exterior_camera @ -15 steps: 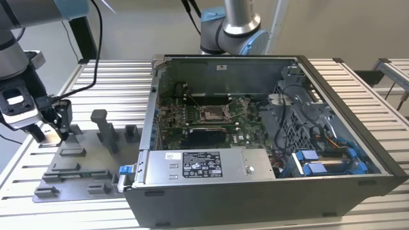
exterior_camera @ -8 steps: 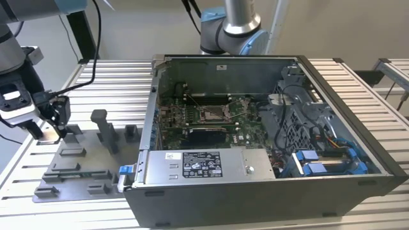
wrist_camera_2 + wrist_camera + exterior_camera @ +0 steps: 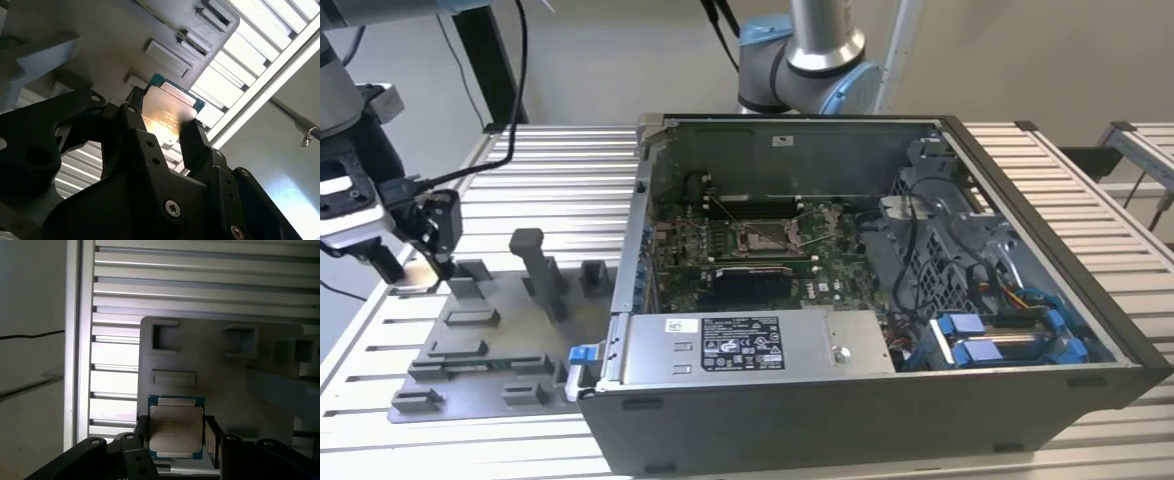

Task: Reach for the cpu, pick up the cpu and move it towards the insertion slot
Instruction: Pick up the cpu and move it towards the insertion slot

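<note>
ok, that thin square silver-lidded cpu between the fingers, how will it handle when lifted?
Probably stiff: the thin flat square silvery cpu shows a metal lid on green board, with no sag between the black fingers. Likely light, being so thin. Possibly slippery: gripped only by two narrow opposite edges, it could pivot or slip.

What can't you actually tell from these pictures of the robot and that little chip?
Whether the chip is lifted off the grey tray: both wrist views show only its top face.
Part of the chip: hidden behind the gripper that is shut on it, in the second wrist view.
Whether the socket is open or latched: too small in the exterior view.
</note>
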You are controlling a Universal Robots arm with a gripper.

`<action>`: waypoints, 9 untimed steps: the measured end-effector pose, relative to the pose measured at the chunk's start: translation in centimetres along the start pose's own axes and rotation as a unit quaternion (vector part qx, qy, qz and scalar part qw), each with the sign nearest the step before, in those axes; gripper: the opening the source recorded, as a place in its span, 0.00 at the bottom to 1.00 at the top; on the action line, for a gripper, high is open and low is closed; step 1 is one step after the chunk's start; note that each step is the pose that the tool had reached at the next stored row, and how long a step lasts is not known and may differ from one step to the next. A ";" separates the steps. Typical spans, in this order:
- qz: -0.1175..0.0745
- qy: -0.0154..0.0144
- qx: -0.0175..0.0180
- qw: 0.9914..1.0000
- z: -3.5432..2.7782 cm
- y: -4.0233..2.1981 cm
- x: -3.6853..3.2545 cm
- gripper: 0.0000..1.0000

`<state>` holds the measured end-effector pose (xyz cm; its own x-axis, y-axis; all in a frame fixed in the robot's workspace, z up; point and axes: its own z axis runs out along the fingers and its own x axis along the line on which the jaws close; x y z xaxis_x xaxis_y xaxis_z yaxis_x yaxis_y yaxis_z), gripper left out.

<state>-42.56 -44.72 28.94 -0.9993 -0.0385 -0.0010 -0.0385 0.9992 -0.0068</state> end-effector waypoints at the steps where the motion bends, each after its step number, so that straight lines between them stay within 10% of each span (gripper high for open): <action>1: 0.000 0.000 0.000 1.000 -0.17 0.00 0.00 0.00; 9: 0.000 0.000 0.000 1.000 -1.55 -0.01 0.00 0.00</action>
<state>-42.56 -44.72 30.50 -0.9993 -0.0384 -0.0010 -0.0384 0.9992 -0.0068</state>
